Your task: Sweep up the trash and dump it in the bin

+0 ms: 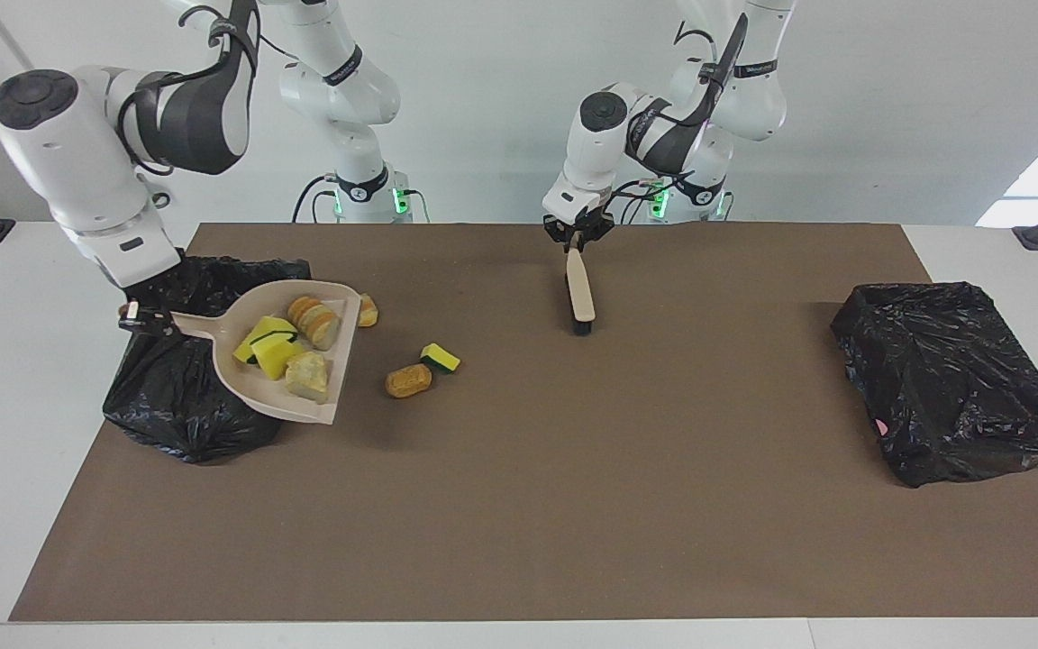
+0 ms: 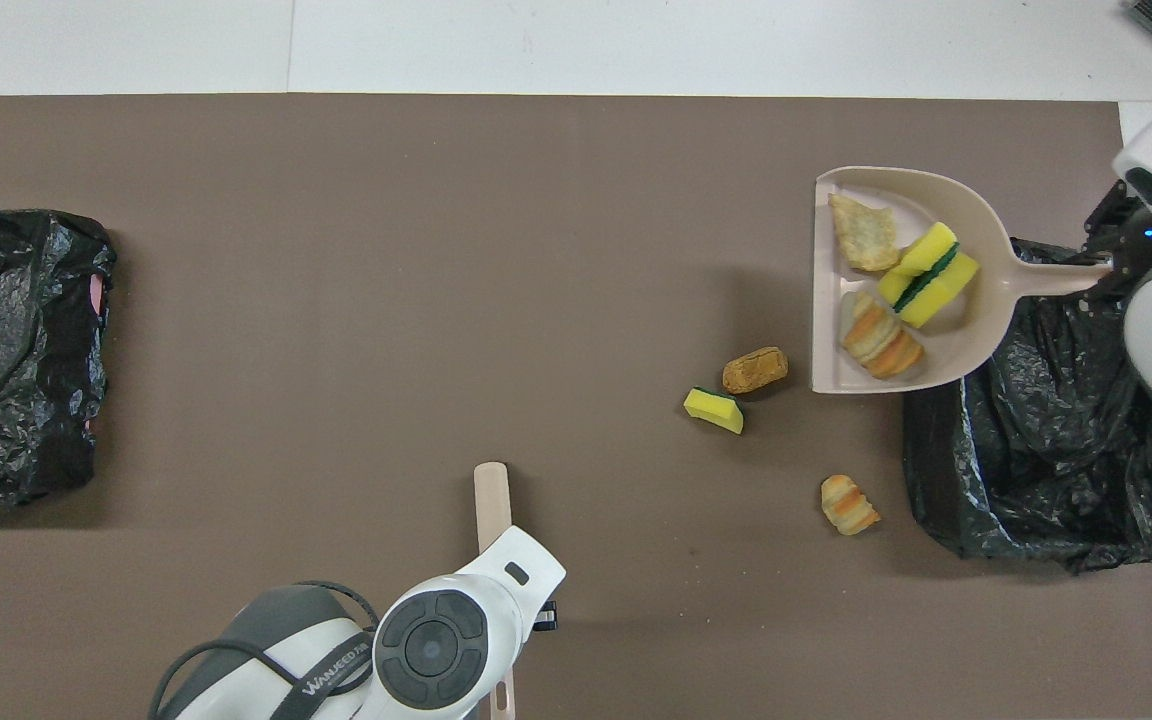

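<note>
The brown rectangular mat (image 1: pixel 519 523) is bare along its edge farthest from the robots. Obstacles: crumpled black bag-lined bins (image 1: pixel 204 361) (image 1: pixel 951 379) at both ends, and three loose trash pieces (image 1: pixel 409 380) beside the raised beige plastic dustpan (image 1: pixel 240 379).

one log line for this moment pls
right gripper: shut on dustpan handle, loaded, over bin | left gripper: holds brush | loose trash: on mat
</note>
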